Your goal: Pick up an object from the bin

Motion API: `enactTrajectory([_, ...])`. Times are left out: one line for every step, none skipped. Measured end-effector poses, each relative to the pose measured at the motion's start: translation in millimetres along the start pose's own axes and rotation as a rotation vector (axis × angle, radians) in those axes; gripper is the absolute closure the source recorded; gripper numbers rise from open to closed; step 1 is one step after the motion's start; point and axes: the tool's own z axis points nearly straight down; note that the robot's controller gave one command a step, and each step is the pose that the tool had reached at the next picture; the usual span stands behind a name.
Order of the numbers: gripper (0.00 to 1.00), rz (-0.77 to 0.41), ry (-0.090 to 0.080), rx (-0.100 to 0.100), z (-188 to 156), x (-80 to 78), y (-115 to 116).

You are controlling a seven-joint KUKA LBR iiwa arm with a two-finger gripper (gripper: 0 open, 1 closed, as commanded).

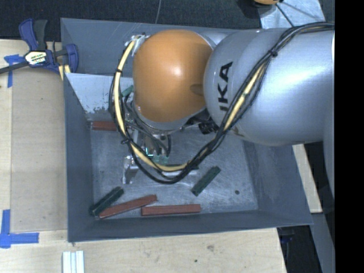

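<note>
Approach step: the gripper point(143, 151) hung low in the grey metal bin point(79, 169).
Its opening couldn't be told (cover hid it); next likely needed centring over a flat reddish-brown stick point(126, 205).

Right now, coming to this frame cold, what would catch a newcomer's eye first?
The big orange cover on the silver arm dominates, hanging over the middle of the grey bin. Along the bin's near wall lie two reddish-brown sticks, with a dark green stick at their left end; another green stick lies right of centre.
</note>
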Motion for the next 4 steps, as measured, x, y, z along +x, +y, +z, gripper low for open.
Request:
enactTrajectory([0.0,0.002,-0.006,-0.001,-3,-1.7,-1])
enactTrajectory([0.0,-0.063,-0.012,-0.002,42,2.6,-2])
enactTrajectory([0.0,-0.062,-0.01,-0.002,116,-3.4,-18])
enactTrajectory([1.0,-0.186,-0.006,0.0,163,3.2,-16])
